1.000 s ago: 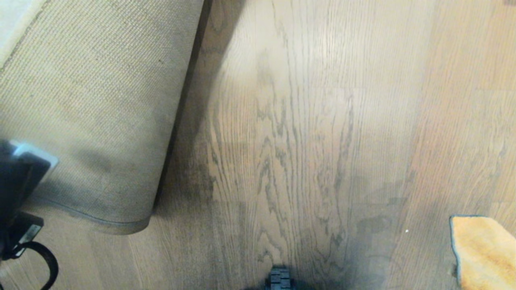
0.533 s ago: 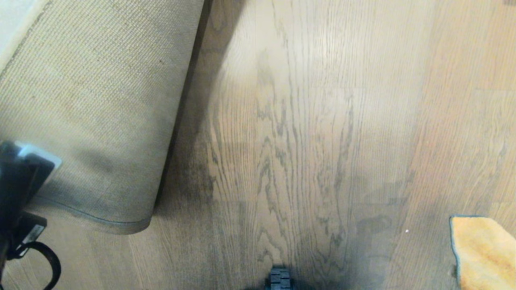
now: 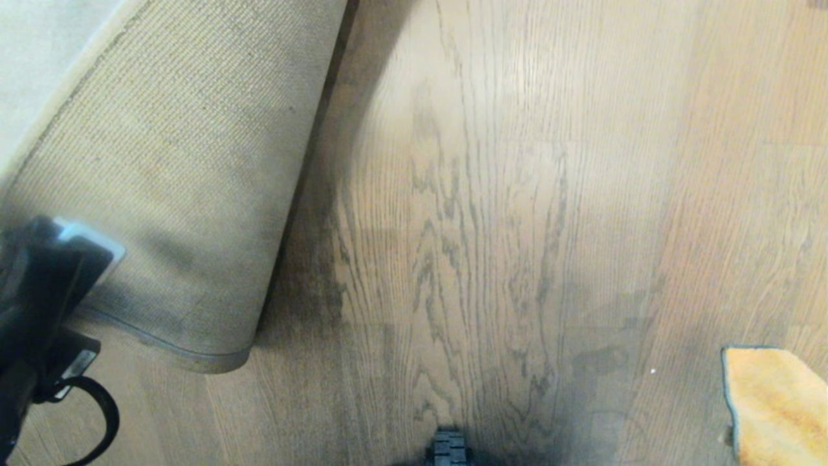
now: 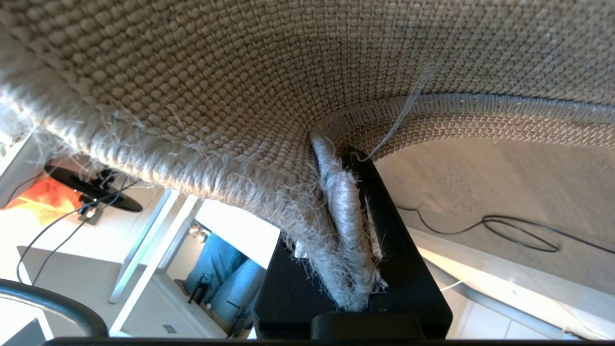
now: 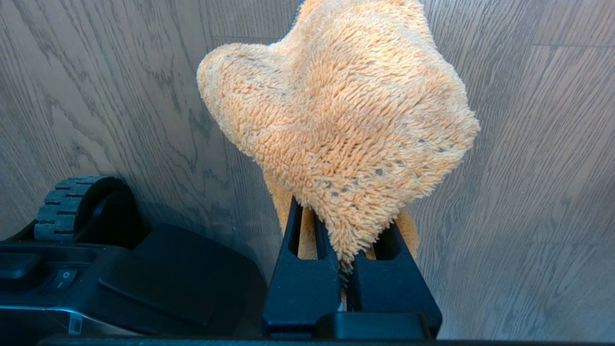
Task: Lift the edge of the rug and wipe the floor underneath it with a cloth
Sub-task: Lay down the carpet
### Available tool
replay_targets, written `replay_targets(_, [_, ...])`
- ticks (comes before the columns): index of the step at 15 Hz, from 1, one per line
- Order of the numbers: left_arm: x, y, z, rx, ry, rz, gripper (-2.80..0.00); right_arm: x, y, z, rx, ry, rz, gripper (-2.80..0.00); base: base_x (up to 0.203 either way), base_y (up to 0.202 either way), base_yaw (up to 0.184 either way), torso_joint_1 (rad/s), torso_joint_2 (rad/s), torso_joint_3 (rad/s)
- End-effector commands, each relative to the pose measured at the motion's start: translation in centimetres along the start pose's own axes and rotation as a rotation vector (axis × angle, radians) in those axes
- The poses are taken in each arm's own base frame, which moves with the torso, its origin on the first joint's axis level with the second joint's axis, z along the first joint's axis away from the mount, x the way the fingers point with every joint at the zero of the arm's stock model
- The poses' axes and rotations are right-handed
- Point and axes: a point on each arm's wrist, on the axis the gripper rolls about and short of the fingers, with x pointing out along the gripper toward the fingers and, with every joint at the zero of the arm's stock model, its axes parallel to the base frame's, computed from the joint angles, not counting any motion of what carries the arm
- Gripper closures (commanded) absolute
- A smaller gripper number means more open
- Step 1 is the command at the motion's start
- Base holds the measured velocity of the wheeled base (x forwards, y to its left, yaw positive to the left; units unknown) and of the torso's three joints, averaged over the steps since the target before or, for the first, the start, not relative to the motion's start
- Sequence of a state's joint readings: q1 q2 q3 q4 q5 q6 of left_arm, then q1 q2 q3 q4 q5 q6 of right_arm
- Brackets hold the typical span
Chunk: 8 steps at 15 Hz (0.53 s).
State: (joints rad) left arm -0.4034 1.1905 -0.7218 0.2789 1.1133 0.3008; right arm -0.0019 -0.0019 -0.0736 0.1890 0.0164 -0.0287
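Note:
The rug is folded back at the left of the head view, with its coarse tan backing (image 3: 187, 155) facing up. The rug edge (image 3: 169, 347) hangs above the floor (image 3: 491, 220). My left gripper (image 3: 76, 266) at the far left is shut on that border. In the left wrist view, the frayed rug edge (image 4: 342, 206) is pinched inside the left gripper (image 4: 350, 192). My right gripper (image 5: 343, 226) is shut on the orange fluffy cloth (image 5: 346, 110), which droops over the fingers above the planks. In the head view the cloth (image 3: 776, 408) shows at the lower right.
A black wheel of my base (image 3: 448, 448) pokes in at the bottom middle, and the wheel (image 5: 72, 206) also shows beside the right gripper. Beyond the lifted rug are a dark cable (image 4: 519, 233) and a person's legs in blue trousers (image 4: 226, 274).
My left gripper has moved right and a little down with the rug edge. The folded flap has swung right, and more pale pile shows at the upper left. The cloth has stayed put.

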Motion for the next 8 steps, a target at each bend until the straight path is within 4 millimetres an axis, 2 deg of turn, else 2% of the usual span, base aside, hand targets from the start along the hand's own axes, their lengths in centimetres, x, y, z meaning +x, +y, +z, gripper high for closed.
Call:
replay_targets(1, [0.0, -0.07, 0.27, 0.002, -0.002, 0.001, 0.0, 0.01, 0.01, 0.0, 0.0, 0.003, 0.001, 0.0, 0.0, 0.0, 0.0, 0.0, 0.0, 0.0])
replay_targets(8, [-0.11, -0.04, 0.47, -0.036, -0.037, -0.053, 0.0, 0.01, 0.01, 0.0, 0.0, 0.003, 0.001, 0.0, 0.0, 0.0, 0.0, 0.0, 0.0, 0.0])
